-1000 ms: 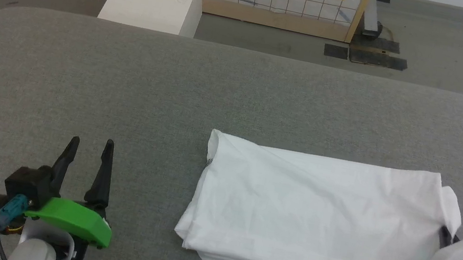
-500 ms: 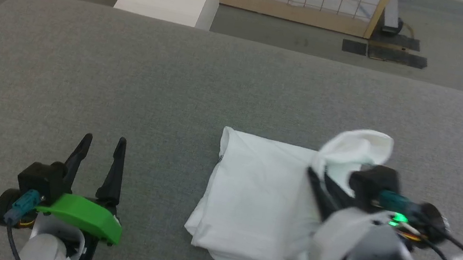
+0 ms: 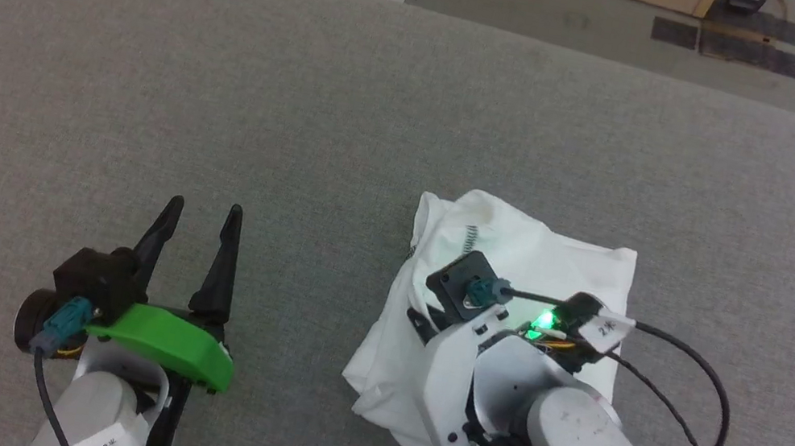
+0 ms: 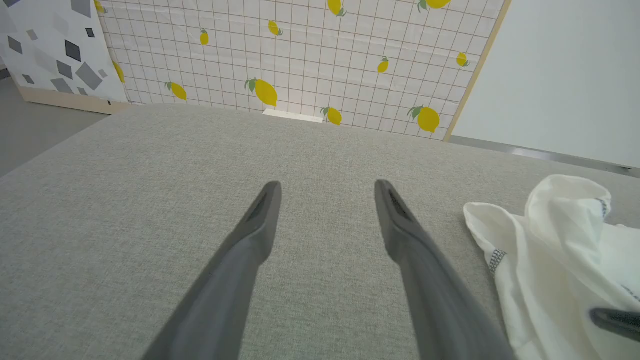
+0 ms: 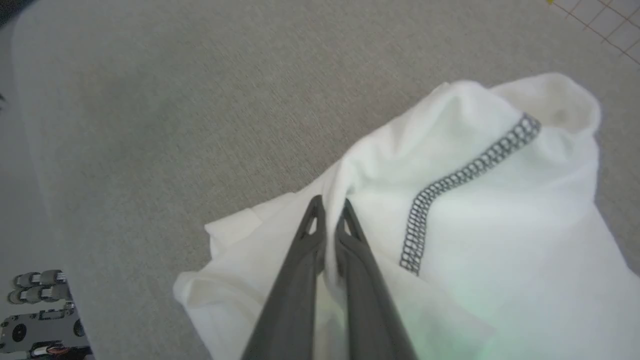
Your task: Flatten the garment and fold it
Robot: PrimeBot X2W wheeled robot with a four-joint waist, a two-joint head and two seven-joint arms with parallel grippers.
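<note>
The right claw (image 5: 330, 214) pinches the folded white shirt (image 3: 569, 270) on the grey tabletop (image 3: 302, 116). The left claw (image 3: 203, 209) stands open, empty.

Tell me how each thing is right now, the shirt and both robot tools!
shirt: folded over on itself, bunched and wrinkly, lying on the grey table.
left tool: open, empty, beside the shirt, not touching it.
right tool: shut, pinching a fold of the shirt.
light on the right wrist: glowing green.
</note>
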